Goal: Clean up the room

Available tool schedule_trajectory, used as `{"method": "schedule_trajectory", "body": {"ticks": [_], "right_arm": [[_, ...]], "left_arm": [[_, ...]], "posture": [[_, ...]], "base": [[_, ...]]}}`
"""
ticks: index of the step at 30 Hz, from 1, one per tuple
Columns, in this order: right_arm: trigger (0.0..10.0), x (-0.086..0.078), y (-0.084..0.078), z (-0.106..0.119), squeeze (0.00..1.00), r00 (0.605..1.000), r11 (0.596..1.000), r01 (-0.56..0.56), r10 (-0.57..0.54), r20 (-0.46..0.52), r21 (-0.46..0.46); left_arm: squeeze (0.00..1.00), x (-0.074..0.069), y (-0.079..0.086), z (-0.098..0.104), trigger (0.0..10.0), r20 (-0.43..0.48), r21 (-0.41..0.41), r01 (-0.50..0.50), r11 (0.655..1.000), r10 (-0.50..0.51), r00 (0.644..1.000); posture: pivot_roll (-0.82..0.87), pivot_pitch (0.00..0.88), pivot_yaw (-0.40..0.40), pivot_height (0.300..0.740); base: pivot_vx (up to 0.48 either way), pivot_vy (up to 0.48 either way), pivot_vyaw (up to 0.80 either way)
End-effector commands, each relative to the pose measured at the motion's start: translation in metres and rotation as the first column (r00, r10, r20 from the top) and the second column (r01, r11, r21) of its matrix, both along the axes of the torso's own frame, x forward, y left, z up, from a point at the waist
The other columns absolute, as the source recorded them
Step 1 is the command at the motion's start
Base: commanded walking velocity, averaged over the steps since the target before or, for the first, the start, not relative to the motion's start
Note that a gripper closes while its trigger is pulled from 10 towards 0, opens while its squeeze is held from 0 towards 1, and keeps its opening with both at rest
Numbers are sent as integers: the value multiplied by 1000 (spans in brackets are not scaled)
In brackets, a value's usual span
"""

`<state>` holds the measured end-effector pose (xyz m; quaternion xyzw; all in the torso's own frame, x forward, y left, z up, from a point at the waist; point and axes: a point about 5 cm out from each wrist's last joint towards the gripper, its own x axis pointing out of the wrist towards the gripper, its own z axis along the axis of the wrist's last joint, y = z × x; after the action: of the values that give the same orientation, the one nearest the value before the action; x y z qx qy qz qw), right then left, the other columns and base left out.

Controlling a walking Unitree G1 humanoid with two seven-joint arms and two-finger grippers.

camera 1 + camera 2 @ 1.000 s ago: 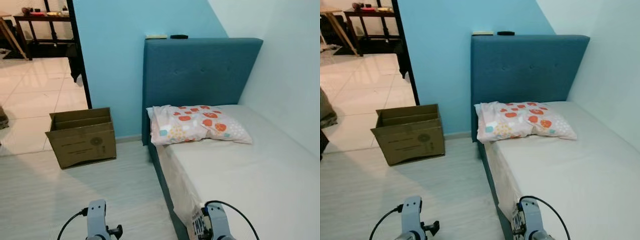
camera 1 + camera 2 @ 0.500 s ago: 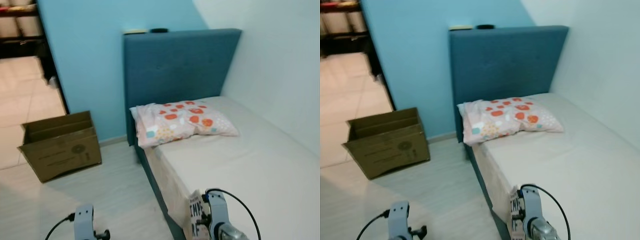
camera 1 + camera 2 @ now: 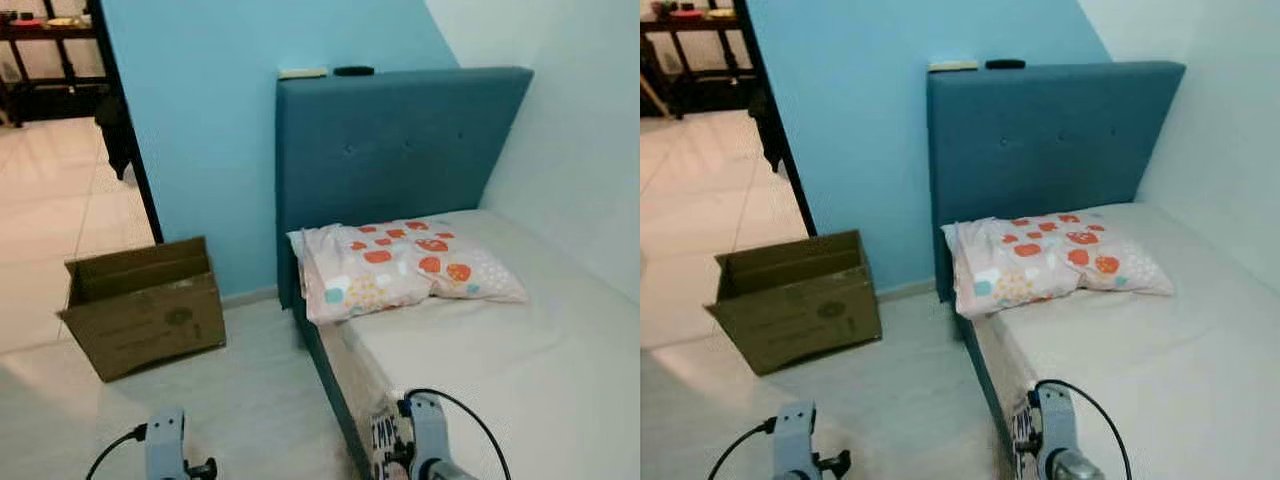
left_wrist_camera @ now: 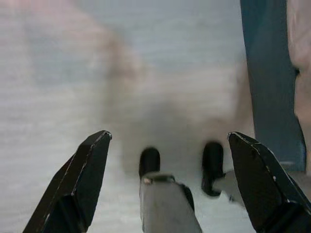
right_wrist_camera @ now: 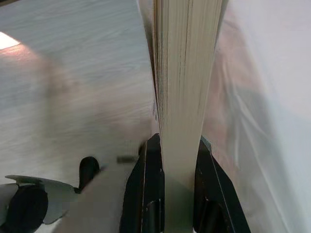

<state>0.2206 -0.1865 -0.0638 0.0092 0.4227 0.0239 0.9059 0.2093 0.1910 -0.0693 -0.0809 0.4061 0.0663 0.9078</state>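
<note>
Cream page edges show on the thick book (image 5: pixel 182 82), clamped upright between the right claw (image 5: pixel 171 160) fingers, lower centre; left claw (image 4: pixel 170 145) spread apart above the floor (image 4: pixel 121 63).

Even soft daylight, head views sharp; wrist views blurred, floor shadowed.

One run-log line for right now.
right gripper: shut on book | left gripper: open, idle | ahead: bed, cardboard box
</note>
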Motion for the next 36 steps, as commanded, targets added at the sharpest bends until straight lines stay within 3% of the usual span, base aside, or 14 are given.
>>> {"method": "schedule_trajectory", "body": {"ticks": [1,9,29,36], "right_arm": [[10000,4,-6,3,0,1000,1000,17,-17,21,-9],[10000,1,-2,2,0,999,1000,21,-21,26,10],[10000,-6,-4,-3,0,997,997,71,-71,-3,6],[10000,-4,-5,-2,0,998,998,63,-63,0,1]], "left_arm": [[0,-5,-5,-4,10000,-27,-5,18,1000,-18,999],[0,-7,-1,-5,10000,-33,1,22,1000,-22,999],[0,-8,-1,-5,10000,-46,17,41,999,-40,998],[0,-9,-1,-6,10000,-49,10,14,1000,-13,999]], "posture": [[-95,16,-35,731],[-89,22,-27,731],[-87,25,-22,731],[-89,21,-24,731]], "base": [[330,0,0],[334,0,397],[318,0,0],[0,0,0]]}}
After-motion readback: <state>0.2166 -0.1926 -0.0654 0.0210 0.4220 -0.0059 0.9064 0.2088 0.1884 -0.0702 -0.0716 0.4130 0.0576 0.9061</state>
